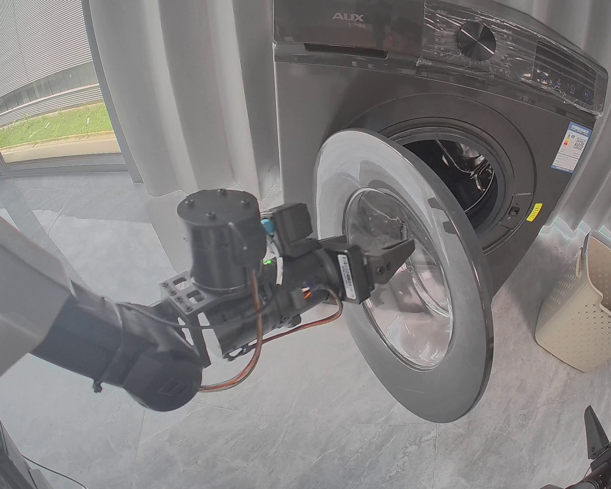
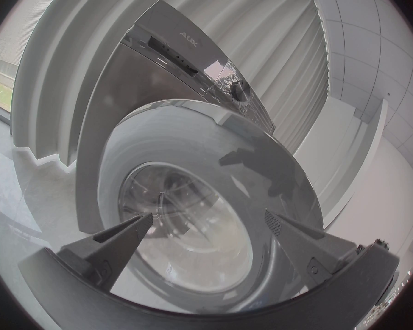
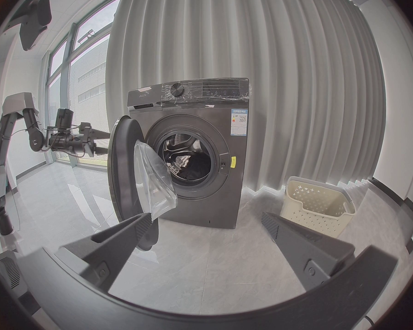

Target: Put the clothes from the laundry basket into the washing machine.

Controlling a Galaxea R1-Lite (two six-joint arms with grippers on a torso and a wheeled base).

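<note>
We see the right gripper (image 3: 205,216) low over the floor, fingers apart, nothing held. Left gripper (image 2: 208,215), fingers apart, sits just beside the open door (image 1: 414,375) outer face. Washing machine (image 1: 319,117) behind, dark clothes (image 3: 193,166) seemingly in drum. Laundry basket (image 1: 577,320) on floor, right of machine.

A pleated white curtain (image 1: 183,69) is hanging along the far edge of the floor (image 1: 285,429), reaching down to the tiles. The floor, laid in large glossy grey tiles, is reflecting daylight. At its far left corner a tall window (image 1: 41,69) is letting in light. Beyond the glass a grey building (image 1: 27,22) is standing behind a strip of grass (image 1: 47,125). A plain white wall (image 3: 401,129) is closing off the floor's right edge, a dark skirting board (image 3: 394,193) running along its foot.
</note>
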